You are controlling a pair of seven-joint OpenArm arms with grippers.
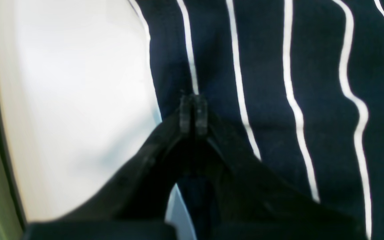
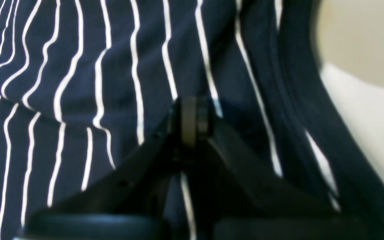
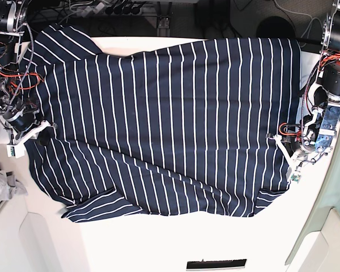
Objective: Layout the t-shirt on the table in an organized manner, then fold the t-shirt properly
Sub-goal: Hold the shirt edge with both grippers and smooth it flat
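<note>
Base view: the t-shirt (image 3: 164, 124) is spread lengthwise across the counter (image 3: 175, 238), pinched at opposite edges by the clenched left fingers (image 1: 193, 115) and right fingers (image 2: 193, 121).

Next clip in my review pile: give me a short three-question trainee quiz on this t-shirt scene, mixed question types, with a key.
1. True or false: the t-shirt is already folded into a compact rectangle.
2. Multiple choice: in the left wrist view, the left tool is over A) bare table, B) the shirt near its edge, C) the grey cloth.
3. Short answer: what lies at the base view's left edge, off the shirt?

Key
1. False: it lies spread wide over the table, with corners turned over at the near edge.
2. B: jaws together, beside white tabletop.
3. A small grey cloth. The right tool is also shut, over striped fabric.
</note>
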